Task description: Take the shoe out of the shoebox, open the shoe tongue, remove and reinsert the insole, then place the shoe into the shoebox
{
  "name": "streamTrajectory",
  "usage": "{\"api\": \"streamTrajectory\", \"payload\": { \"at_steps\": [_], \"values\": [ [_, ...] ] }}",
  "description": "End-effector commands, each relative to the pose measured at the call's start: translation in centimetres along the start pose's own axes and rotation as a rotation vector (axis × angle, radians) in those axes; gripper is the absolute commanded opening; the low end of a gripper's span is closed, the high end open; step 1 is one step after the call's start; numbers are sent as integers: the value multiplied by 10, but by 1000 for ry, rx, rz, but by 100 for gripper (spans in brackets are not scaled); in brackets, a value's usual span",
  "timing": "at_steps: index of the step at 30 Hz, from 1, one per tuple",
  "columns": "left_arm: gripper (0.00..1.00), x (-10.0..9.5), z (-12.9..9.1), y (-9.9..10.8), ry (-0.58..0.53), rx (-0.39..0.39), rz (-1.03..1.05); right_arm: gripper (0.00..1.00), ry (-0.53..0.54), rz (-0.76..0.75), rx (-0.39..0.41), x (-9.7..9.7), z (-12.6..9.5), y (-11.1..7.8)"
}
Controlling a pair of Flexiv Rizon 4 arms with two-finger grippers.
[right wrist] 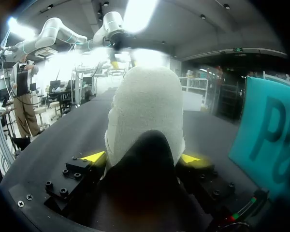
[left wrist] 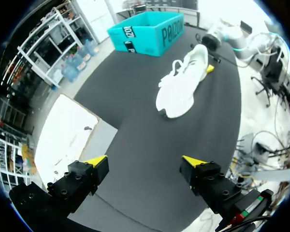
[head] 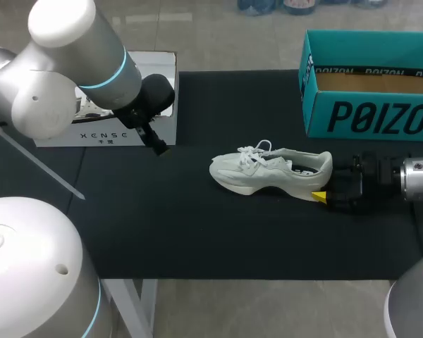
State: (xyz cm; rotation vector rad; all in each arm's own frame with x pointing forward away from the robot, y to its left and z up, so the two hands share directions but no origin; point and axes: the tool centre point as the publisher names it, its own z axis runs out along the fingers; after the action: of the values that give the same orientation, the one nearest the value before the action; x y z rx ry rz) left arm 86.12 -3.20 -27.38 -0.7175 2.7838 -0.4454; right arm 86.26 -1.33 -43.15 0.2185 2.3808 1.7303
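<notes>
One shoe (head: 268,169) stands on its sole near the middle of the black worktop (head: 197,232), already out of the single teal shoebox (head: 381,116), which sits open at the far right corner, near the shoe but not touching it. The shoe's long axis runs across the worktop, with the toe toward my left arm and the heel (right wrist: 145,111) toward my right. My right jaws come in level from the right. The heel sits between them, and their yellow tips (right wrist: 94,156) look pressed to its two sides, so I judge they are pinching the shoe there. My left jaws are spread wide with nothing in them. They hang over the worktop's left part beside the one white box (head: 106,134), well apart from the shoe, which lies ahead of them toe-first. The laces (head: 250,153) and the tongue beneath them sit between toe and middle, on the side nearer my left arm. With the right arm steadying the heel, I think the tongue is the left arm's job. I cannot tell whether the insole is seated.
</notes>
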Motion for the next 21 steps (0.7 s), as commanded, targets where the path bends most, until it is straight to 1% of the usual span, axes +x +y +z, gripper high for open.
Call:
{"api": "streamTrajectory", "payload": {
  "at_steps": [1,6,9,12,14,16,17,18,20,21],
  "values": [
    [100,0,1,0,40,67,-1037,0,-3,0,1,1,2,-3],
    [100,0,1,0,40,67,-1037,0,-3,0,1,1,2,-3],
    [100,-2,4,-19,22,85,-1234,0,-3,0,1,1,2,-3],
    [100,0,1,-34,59,22,-1453,0,-3,0,1,1,2,-3],
    [100,2,3,-42,37,3,-1566,0,-3,0,1,1,2,-3],
    [100,8,8,-48,-19,20,-1589,0,-3,0,1,1,2,-3],
    [100,12,11,-51,-34,15,-1596,0,-3,0,1,1,2,-3],
    [100,15,13,-55,-35,-16,-1615,0,-3,0,1,1,2,-3],
    [100,23,19,-61,-68,-30,-1617,0,-3,0,1,1,2,-3],
    [100,27,20,-64,-80,-49,-1618,0,-3,0,1,1,2,-3]
  ]
}}
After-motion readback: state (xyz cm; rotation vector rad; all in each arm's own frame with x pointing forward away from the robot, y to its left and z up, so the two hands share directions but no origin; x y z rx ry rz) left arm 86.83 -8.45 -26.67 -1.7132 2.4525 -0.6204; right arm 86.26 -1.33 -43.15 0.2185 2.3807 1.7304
